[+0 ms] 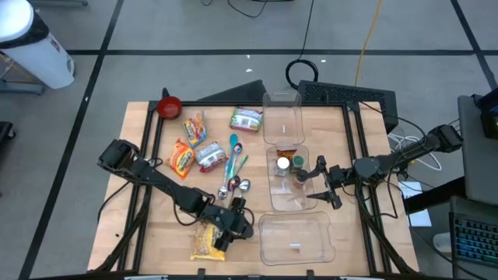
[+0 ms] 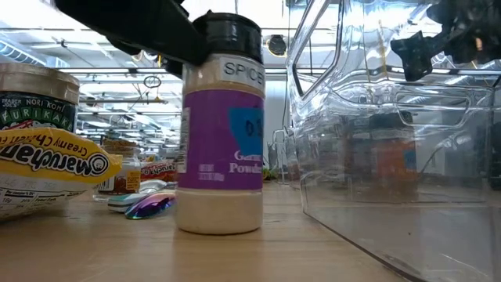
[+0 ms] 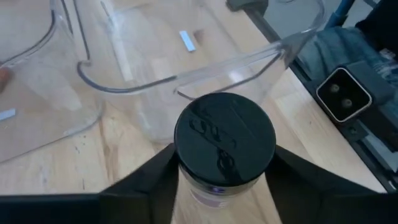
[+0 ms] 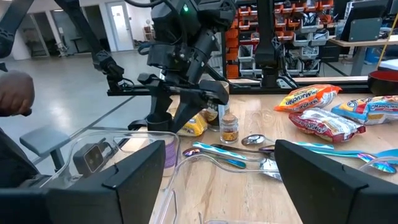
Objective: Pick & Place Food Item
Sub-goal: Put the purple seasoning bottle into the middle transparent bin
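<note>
1. Far left of the tabletop [image 1: 140, 124]: a red bowl [image 1: 169, 106] sits at the back corner. Beside it lie orange and red snack packets [image 1: 184, 159], with a green-labelled packet [image 1: 246, 119] further along.
2. Left arm reaches to the front edge. Its left pincer [image 3: 224, 180] straddles an upright spice jar [image 2: 220, 125] with a black cap and purple label. Both fingers [image 3: 146, 183] sit against the jar's sides just under the cap, about half spread; the jar's base stands on the wood.
3. A yellow noodle packet [image 1: 207, 240] lies just beside that jar, on its left.
4. Centre: a cluster of spoons [image 1: 234, 165], some teal-handled.
5. Right of centre: three clear plastic bins in a row from back to front. The middle bin [image 1: 274, 194] holds small jars [image 1: 283, 165]. The front bin [image 1: 268, 247] stands just beside the spice jar.
6. Right arm: the right pincer [image 1: 322, 183] hovers over the middle bin's right edge, fingers [image 4: 134, 177] spread wide, holding nothing.
</note>
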`<state>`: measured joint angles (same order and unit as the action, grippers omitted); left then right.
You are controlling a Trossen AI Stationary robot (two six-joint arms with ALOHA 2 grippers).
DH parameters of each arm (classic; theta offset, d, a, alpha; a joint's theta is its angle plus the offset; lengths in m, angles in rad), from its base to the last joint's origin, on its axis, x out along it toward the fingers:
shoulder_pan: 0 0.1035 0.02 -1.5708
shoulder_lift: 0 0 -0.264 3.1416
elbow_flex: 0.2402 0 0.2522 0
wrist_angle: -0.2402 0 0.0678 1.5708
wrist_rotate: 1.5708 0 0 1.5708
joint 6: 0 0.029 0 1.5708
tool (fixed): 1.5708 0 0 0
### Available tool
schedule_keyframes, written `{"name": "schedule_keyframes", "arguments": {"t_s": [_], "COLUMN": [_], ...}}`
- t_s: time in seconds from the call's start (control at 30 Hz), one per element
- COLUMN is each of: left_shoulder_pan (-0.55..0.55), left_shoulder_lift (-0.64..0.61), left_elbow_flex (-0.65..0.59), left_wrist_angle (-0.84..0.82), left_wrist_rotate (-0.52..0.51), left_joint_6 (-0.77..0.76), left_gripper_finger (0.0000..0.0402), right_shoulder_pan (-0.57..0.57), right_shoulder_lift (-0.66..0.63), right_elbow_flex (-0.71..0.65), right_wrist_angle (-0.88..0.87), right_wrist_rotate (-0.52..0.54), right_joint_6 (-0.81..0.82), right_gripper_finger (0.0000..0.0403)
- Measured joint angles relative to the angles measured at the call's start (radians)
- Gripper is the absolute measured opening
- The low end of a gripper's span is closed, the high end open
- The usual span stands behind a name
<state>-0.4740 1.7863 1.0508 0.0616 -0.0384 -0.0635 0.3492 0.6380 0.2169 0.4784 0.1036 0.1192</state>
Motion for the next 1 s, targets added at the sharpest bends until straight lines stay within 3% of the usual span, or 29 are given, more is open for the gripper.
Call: {"name": "schedule_keyframes", "arguments": {"t_s": [0.27, 0.53, 0.63, 0.77, 1.0], "left_shoulder_pan": [0.026, 0.022, 0.024, 0.049, 0.096], "left_shoulder_lift": [-0.057, -0.196, -0.229, -0.248, -0.250], "left_elbow_flex": [-0.001, -0.001, 0.000, 0.000, 0.006], "left_wrist_angle": [-0.056, -0.122, -0.103, -0.096, -0.045], "left_wrist_rotate": [-0.006, -0.168, -0.249, -0.343, -0.325], "left_joint_6": [0.001, -0.021, -0.042, -0.046, 0.002], "left_gripper_finger": [0.0199, 0.0199, 0.0203, 0.0203, 0.0206], "right_shoulder_pan": [0.000, 0.000, 0.000, 0.000, 0.000], "right_shoulder_lift": [0.000, 0.012, 0.058, 0.173, 0.379], "right_elbow_flex": [0.000, 0.000, 0.000, 0.008, 0.132], "right_wrist_angle": [-0.001, 0.021, 0.086, 0.210, 0.220], "right_wrist_rotate": [0.000, 0.036, 0.125, 0.132, 0.131], "right_joint_6": [0.000, 0.003, 0.021, 0.016, -0.033], "right_gripper_finger": [0.0293, 0.0293, 0.0293, 0.0293, 0.0293]}}
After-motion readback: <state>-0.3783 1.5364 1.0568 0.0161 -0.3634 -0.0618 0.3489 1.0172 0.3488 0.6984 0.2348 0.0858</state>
